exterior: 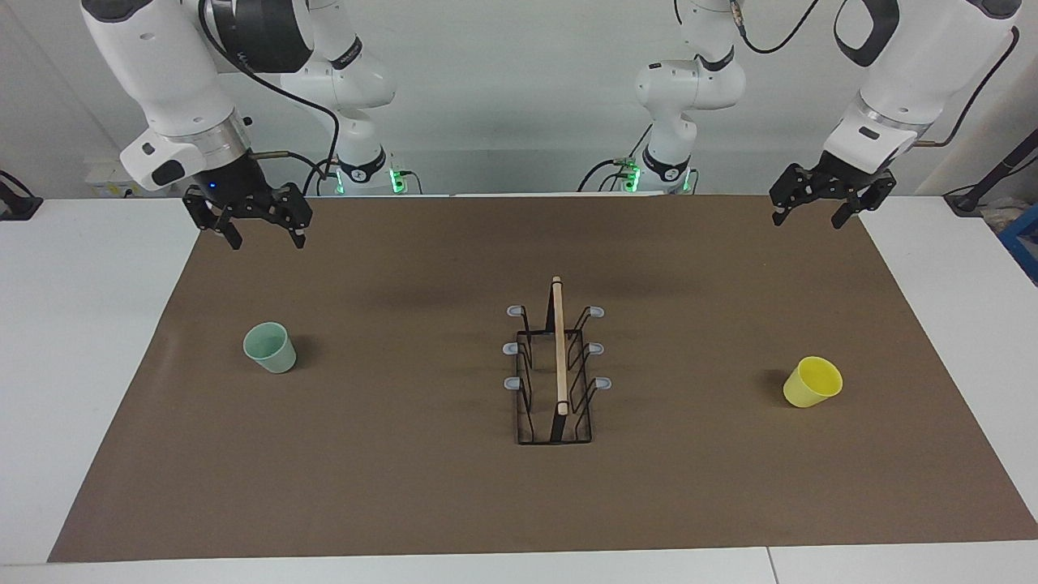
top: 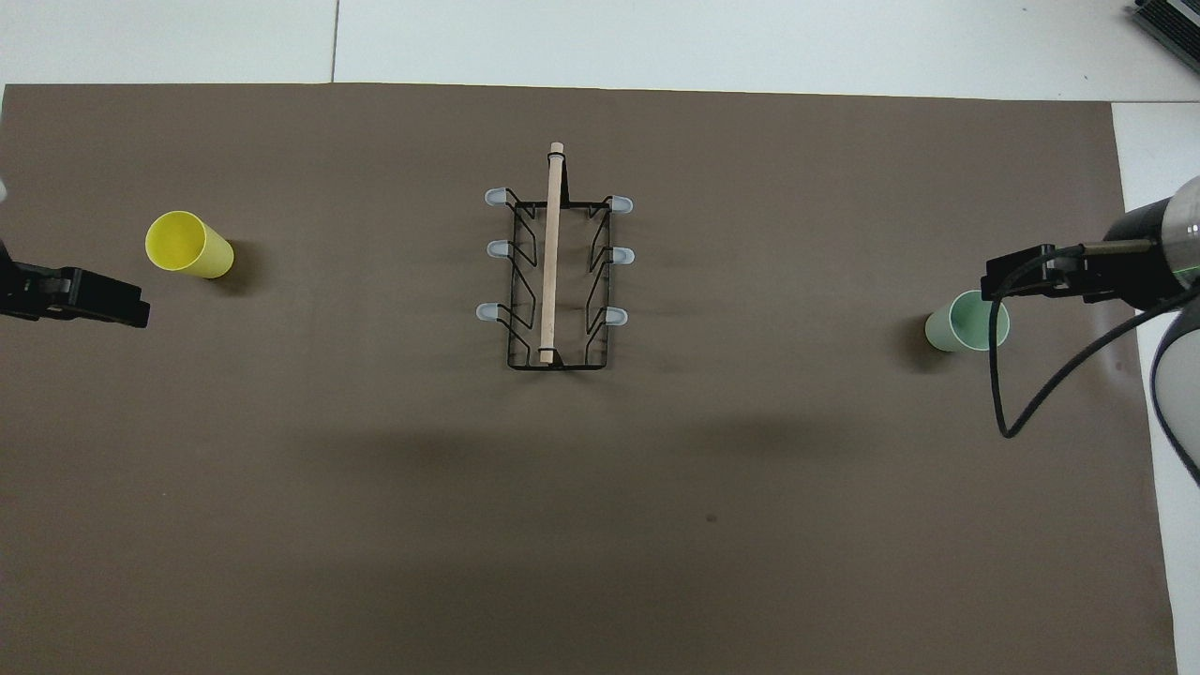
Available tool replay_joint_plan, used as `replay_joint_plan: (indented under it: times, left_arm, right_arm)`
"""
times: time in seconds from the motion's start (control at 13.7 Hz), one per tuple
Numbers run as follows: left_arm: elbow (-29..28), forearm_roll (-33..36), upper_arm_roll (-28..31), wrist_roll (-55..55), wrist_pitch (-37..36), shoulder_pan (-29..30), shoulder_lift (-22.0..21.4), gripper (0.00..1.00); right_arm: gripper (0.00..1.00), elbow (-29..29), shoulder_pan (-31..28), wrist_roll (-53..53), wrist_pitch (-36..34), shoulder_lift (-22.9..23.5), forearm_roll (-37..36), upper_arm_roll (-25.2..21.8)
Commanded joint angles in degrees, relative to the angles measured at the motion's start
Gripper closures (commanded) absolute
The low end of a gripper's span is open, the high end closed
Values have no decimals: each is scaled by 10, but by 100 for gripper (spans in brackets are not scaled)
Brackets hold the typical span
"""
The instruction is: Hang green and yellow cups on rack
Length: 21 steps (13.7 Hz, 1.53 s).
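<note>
Green cup (exterior: 271,347) and yellow cup (exterior: 812,381) not yet hung
Both stand well apart from the rack (exterior: 556,365); right gripper (exterior: 258,229) and left gripper (exterior: 821,208) hover spread open, empty

Even, bright, diffuse light falls from above; the matte brown paper sheet (exterior: 454,487) over the white worktop (exterior: 73,341) shows no glare; soft dark blurs of shadow lie on it nearer the robots than the black wire rack with the pale wooden bar (exterior: 557,365); the pale mint green plastic cup (exterior: 271,347) and the bright yellow plastic cup (exterior: 812,382) each cast a short soft shadow beside them; both views are sharp throughout, with straight edges; green indicator lights (exterior: 395,180) glow at the arm bases.
</note>
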State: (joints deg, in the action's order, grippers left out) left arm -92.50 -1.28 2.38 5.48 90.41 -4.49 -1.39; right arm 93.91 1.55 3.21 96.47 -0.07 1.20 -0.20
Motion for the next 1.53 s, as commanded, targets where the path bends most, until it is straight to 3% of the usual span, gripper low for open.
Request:
replay_joint_plan:
  times: [0.0, 0.51, 0.88, 1.1, 1.31, 1.46]
  left_arm:
    - [-15, 11, 3, -12, 7, -8, -11, 0]
    - [-15, 11, 3, -12, 6, -10, -11, 0]
    - [4, -8, 6, -38, 0, -1, 8, 0]
    - [66, -12, 12, -55, -20, 3, 73, 0]
    - [150, -14, 33, -132, -44, 5, 146, 0]
    - [172, -36, 52, -198, -50, 5, 173, 0]
  right_arm:
    - [0, -11, -7, 6, -14, 5, -6, 8]
    - [0, -12, -7, 5, -15, 5, -9, 9]
    - [0, -17, 7, -51, -54, 4, -78, 14]
    - [0, -17, 8, -136, -72, 1, -121, 15]
    - [0, -15, 12, -214, -74, 0, -165, 16]
    - [0, -9, 16, -266, -73, -5, -195, 17]
